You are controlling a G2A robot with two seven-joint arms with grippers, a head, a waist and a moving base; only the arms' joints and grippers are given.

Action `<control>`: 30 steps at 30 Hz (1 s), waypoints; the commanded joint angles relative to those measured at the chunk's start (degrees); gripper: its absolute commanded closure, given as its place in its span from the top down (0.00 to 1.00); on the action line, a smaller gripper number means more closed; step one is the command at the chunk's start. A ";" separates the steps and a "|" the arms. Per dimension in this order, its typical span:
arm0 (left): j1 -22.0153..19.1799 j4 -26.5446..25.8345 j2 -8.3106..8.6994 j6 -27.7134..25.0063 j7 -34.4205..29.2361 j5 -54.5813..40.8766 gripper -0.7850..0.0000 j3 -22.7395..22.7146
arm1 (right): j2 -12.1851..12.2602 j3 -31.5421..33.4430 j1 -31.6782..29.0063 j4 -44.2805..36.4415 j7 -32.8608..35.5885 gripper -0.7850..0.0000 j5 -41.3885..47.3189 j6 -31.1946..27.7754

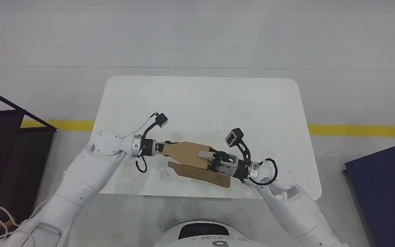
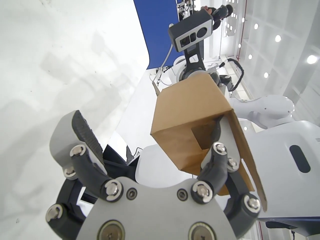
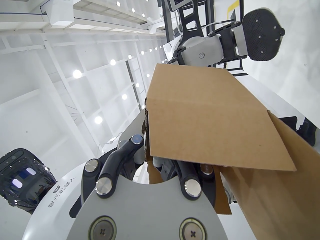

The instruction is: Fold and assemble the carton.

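A brown cardboard carton [image 1: 192, 160] is held just above the near middle of the white table [image 1: 203, 105], partly folded, with loose flaps at its ends. My right gripper [image 1: 216, 164] is shut on one carton wall [image 3: 212, 121] at its right end; one finger [image 3: 125, 151] lies outside the edge and the other is hidden under the cardboard. My left gripper [image 1: 163, 148] stands open at the carton's left end. In the left wrist view one finger [image 2: 82, 136] is well clear of the carton [image 2: 190, 111], and the other finger [image 2: 217, 151] sits between the end opening and a loose flap [image 2: 247, 156].
The table's far half is bare. A black frame [image 1: 24, 123] stands off the left side and a blue panel [image 1: 370, 179] off the right. A yellow floor line [image 1: 352, 129] runs beneath the table.
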 commanded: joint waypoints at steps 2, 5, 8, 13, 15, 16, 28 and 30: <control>1.43 -0.77 0.44 0.02 0.55 0.63 1.00 -1.34 | 0.01 0.05 0.05 0.07 0.06 0.00 0.30 0.08; 3.24 -0.86 1.02 -0.79 0.31 0.04 1.00 -3.31 | 0.02 0.29 0.06 0.18 0.28 0.00 0.90 -0.08; 5.07 -0.76 1.64 -1.64 -0.36 -0.79 1.00 -5.48 | 0.07 0.64 0.03 0.30 0.91 0.00 1.84 -0.05; 8.26 -1.56 2.58 -2.93 -1.09 -1.86 1.00 -8.87 | 0.19 1.24 -0.03 0.43 2.11 0.00 2.94 0.13; 9.58 -2.23 2.92 -3.34 -1.38 -2.16 1.00 -10.08 | 0.22 1.39 -0.09 0.40 2.22 0.00 3.12 0.13; 10.23 -2.61 3.08 -3.45 -1.44 -2.24 1.00 -10.67 | 0.24 1.44 -0.11 0.40 2.32 0.00 3.19 0.13; 18.68 -15.14 4.87 -5.25 -1.77 -1.25 1.00 -17.56 | 0.28 1.67 -0.10 0.53 2.26 0.00 3.59 0.25; 19.50 -16.83 5.07 -5.00 -1.85 -1.13 1.00 -18.38 | 0.29 1.71 -0.11 0.52 2.16 0.00 3.46 0.16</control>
